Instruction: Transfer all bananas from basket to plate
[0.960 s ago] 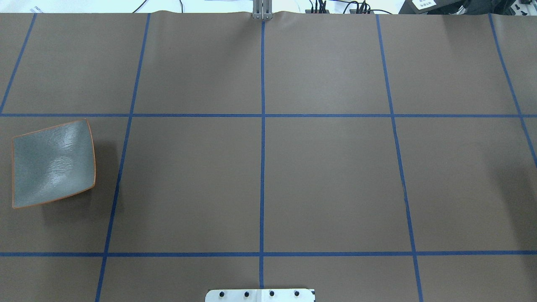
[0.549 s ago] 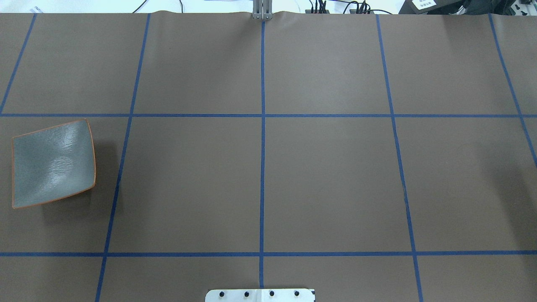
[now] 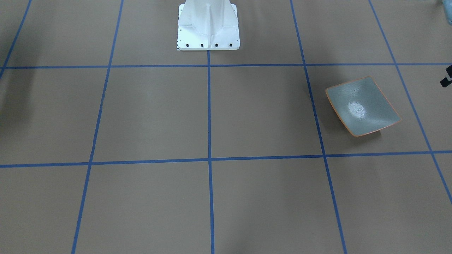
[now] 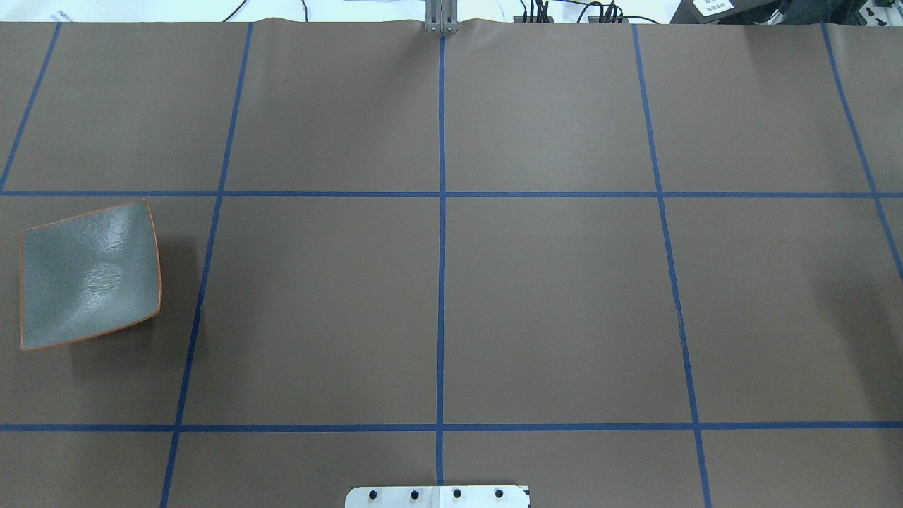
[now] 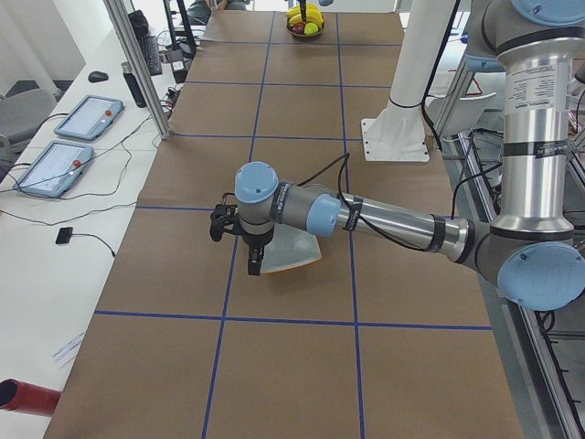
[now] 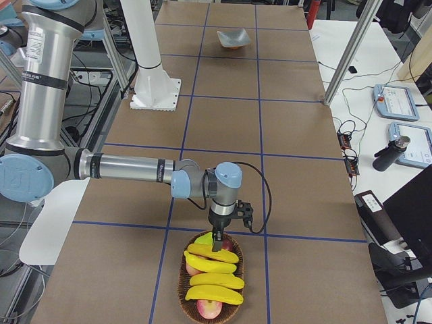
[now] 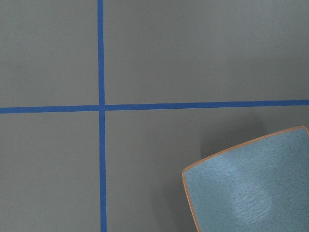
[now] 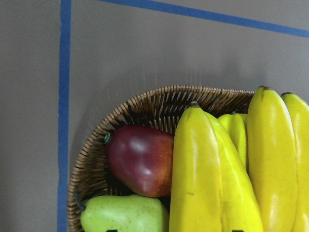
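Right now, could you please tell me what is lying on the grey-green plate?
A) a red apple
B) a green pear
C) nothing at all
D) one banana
C: the plate shows only bare glaze in the overhead view, while the bananas all lie in the wicker basket.

No readable text, brand, number or sign anywhere. A white label (image 4: 712,6) beyond the desk (image 4: 550,282) carries print too small to read.
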